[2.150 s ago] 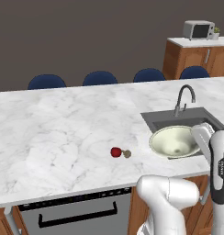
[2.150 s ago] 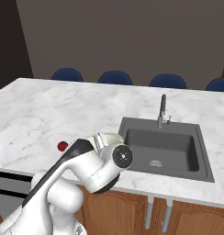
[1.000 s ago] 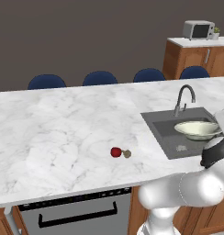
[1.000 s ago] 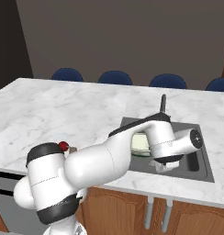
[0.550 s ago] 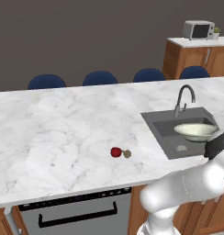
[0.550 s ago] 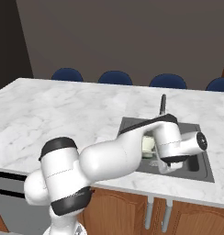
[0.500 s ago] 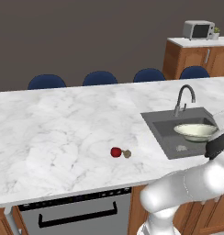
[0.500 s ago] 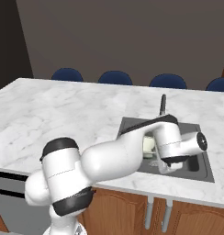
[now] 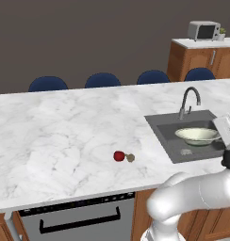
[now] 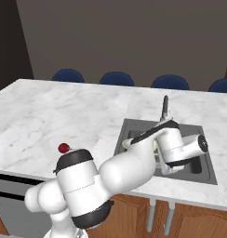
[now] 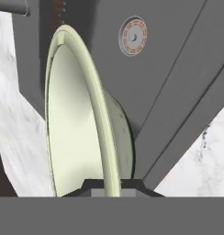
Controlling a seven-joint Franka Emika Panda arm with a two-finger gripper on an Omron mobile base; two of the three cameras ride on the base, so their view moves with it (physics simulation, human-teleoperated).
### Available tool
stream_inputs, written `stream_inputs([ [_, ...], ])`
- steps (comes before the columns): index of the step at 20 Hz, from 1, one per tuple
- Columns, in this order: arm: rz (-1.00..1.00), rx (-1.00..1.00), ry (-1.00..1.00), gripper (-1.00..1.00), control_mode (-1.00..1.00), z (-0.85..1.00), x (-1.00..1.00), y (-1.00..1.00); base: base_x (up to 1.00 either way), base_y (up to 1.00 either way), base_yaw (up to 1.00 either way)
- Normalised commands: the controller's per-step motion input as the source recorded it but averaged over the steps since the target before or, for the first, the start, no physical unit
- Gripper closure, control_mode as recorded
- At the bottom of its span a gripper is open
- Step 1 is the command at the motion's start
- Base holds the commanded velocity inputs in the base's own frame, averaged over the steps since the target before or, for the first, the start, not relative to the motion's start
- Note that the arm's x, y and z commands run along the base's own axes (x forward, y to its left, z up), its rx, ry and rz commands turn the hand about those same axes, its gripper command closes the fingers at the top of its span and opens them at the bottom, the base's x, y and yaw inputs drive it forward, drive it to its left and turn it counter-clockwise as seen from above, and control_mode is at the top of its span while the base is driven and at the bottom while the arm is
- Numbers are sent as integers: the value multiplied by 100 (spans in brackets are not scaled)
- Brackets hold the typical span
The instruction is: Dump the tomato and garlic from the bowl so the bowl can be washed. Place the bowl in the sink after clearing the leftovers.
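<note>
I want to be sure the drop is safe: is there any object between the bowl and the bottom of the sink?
Nothing visible is. The bowl, pinched at its rim by the fingers, hangs inside the sink; the basin floor and its drain look bare.

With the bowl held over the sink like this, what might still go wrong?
1. The jaws pinch only the rim of the bowl, which hangs above the floor of the sink; released here, it may drop and clatter or tip.
2. The faucet stands close behind the bowl, so a careless lift out might clip it.
3. The tomato and garlic lie loose on the counter near its front edge and may roll off.
</note>
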Motion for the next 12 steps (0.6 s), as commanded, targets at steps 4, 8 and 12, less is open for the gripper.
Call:
stream_inputs([
  [4,0,-9,0,100,-100,-30,18,0,0,0,0],
  [8,0,-4,0,100,-100,-27,1,0,0,0,0],
  [12,0,-2,0,100,-100,-29,3,0,0,0,0],
])
